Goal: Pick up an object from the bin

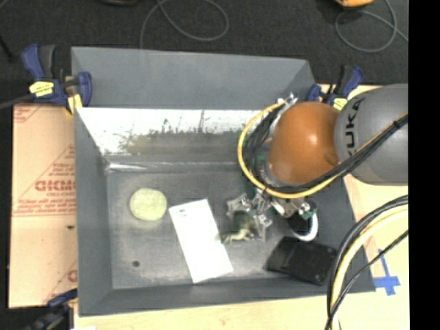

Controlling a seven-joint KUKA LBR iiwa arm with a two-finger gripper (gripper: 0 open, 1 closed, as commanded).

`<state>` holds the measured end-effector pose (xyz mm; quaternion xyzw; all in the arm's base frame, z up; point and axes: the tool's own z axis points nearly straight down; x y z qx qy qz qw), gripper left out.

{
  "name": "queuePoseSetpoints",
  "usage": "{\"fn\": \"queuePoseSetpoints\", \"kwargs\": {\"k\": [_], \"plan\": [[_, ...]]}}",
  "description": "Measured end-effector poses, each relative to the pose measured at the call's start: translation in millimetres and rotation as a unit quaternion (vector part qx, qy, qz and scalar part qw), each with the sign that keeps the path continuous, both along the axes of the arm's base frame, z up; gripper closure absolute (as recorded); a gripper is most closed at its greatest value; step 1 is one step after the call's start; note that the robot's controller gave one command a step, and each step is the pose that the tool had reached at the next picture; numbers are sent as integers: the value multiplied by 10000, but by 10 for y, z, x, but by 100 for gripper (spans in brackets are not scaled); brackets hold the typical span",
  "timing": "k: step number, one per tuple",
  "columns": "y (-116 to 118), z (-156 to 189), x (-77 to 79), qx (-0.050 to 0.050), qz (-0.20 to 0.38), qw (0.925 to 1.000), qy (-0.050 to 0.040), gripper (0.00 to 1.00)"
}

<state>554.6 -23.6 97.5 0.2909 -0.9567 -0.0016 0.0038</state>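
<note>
- Orange cover on the arm's wrist, ringed by yellow cable: the highest item in your view, over the right half of the grey bin.
- end effector: just below the cover, low over the bin floor; you cannot tell whether it is released or clenched.
- small greenish thing, irregular in shape: at the end effector's tip, mid-floor, just beside the white card's right edge.
- white card: rectangular, flat, askew, centre floor.
- pale green disc: left of the card, apart from it.
- black flat object: front right corner, near the end effector.
</note>
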Motion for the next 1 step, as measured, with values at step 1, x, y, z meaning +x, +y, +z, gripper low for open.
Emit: {"fn": "queuePoseSetpoints", "kwargs": {"k": [1], "plan": [[-1, 220, 15, -2, -4, 10000, -27, 100]]}}
